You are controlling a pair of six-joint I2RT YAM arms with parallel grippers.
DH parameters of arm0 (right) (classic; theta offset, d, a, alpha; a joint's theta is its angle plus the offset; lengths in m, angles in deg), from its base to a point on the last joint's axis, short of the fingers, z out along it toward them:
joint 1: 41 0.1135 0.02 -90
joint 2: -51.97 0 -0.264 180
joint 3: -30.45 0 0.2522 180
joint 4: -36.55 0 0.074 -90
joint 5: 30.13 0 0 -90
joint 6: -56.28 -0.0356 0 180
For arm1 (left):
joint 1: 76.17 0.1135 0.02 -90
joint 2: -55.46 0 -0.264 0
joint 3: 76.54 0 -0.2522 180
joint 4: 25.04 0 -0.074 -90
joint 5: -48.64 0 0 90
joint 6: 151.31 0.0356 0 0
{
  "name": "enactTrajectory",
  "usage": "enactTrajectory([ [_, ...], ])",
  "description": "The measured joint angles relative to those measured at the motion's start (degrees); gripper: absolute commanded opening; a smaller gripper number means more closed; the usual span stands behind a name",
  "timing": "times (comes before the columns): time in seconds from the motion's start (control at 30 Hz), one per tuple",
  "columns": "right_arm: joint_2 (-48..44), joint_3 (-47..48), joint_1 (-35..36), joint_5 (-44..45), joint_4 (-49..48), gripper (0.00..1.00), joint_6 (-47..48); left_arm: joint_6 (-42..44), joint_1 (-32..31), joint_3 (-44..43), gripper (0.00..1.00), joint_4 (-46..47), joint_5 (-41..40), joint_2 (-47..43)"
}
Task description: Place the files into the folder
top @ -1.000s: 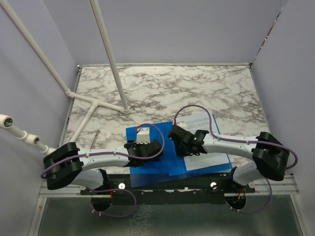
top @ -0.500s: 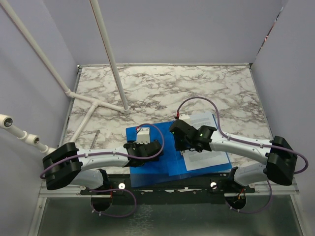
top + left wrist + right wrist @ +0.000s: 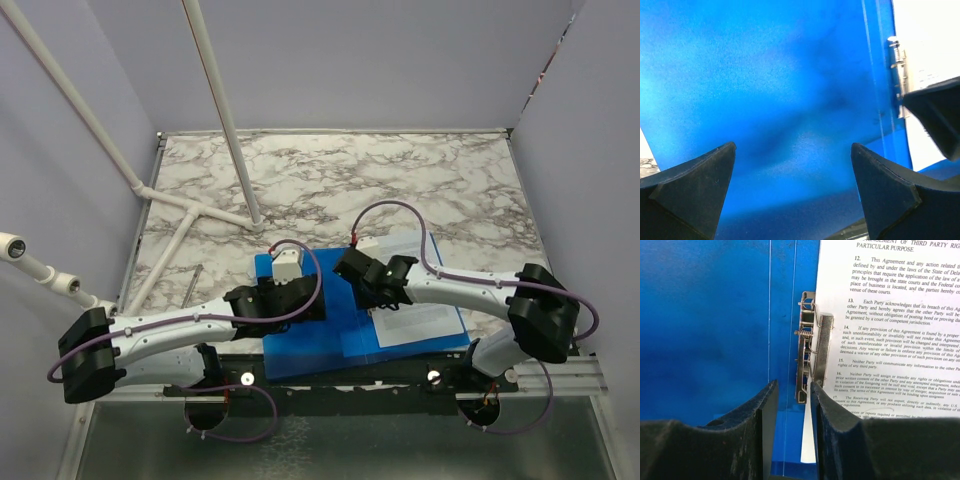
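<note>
We are hovering our left fingers (image 3: 695,190) spread wide over the open blue folder (image 3: 305,345) on the surface (image 3: 400,180); our right fingers (image 3: 755,440) are standing slightly apart, empty, beside the metal clip (image 3: 812,355) at the edge of the files (image 3: 425,315).

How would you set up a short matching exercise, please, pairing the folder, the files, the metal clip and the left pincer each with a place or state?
Things:
1. folder
2. files
3. metal clip
4. left pincer

Places or states:
A. white printed sheets lying on the right inner half
B. wide open over bare blue plastic, holding nothing
C. bright blue, lying open and flat
D. beside the spine at the paper's left edge, just beyond the right pincer

Pairs: 1-C, 2-A, 3-D, 4-B
</note>
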State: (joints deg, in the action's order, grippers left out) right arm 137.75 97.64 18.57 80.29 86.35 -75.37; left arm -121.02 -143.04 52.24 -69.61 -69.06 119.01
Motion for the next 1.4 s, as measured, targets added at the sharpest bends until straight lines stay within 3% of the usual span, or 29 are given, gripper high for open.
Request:
enactTrajectory([
  [0.47, 7.45, 1.60, -1.70, 0.35, -3.17, 0.27, 2.32, 0.85, 0.00, -4.26, 0.99, -10.67, -6.84, -11.47],
  [0.8, 9.20, 1.81, -3.72, 0.37, -4.61, 0.21, 3.76, 0.81, 0.00, -4.28, 0.99, -13.66, -8.39, -13.44],
  [1.03, 9.68, 1.79, -3.76, 0.37, -5.53, 0.01, 3.76, 0.70, 0.00, -4.24, 0.99, -14.34, -8.79, -13.44],
  [1.4, 8.72, 0.85, -3.76, 0.96, -6.64, 0.00, 3.72, -2.05, 0.00, -4.00, 0.99, -16.09, -9.90, -13.11],
])
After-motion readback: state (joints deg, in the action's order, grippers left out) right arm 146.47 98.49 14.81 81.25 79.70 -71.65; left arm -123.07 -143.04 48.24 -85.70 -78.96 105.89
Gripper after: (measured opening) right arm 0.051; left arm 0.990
